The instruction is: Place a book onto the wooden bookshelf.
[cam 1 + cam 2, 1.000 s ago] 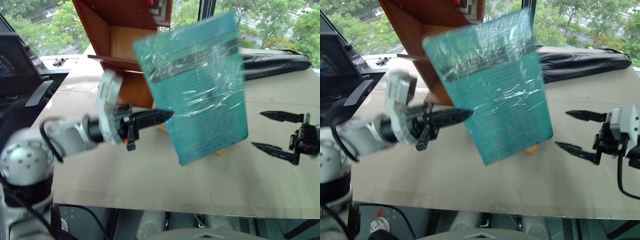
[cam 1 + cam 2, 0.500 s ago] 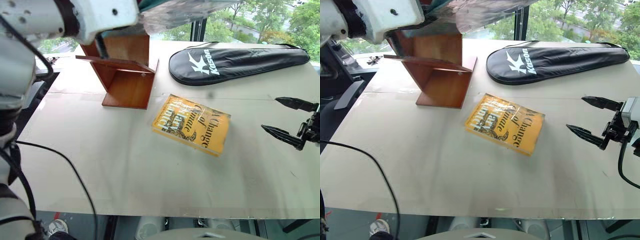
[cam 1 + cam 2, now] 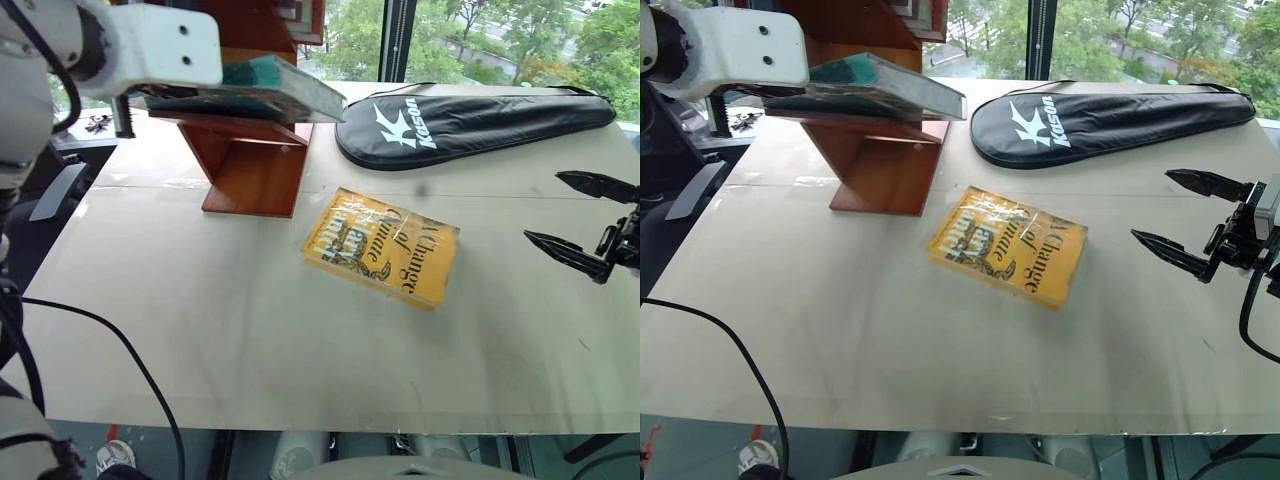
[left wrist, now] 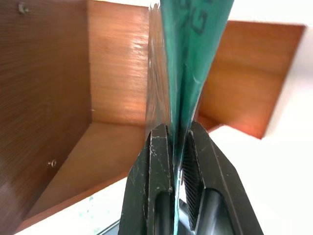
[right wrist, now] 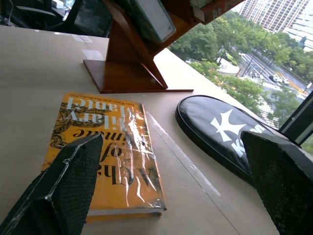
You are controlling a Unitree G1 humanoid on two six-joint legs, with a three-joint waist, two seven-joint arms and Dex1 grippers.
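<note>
Left pincer (image 4: 177,161) clamping edge of thin teal-green plastic-wrapped book (image 3: 270,88), holding it nearly flat, high above tabletop, lying across slanted board of reddish-brown wooden bookshelf (image 3: 252,170). Right pincer (image 3: 578,218) hovering over right side of pale tabletop (image 3: 250,330), fingers (image 5: 63,188) spread wide apart, gripping nothing. Yellow-orange wrapped book titled "Change" (image 3: 382,246) lying flat mid-tabletop, between bookshelf and right pincer. Black racket bag with white logo (image 3: 470,122) lying beyond it, near window.
</note>
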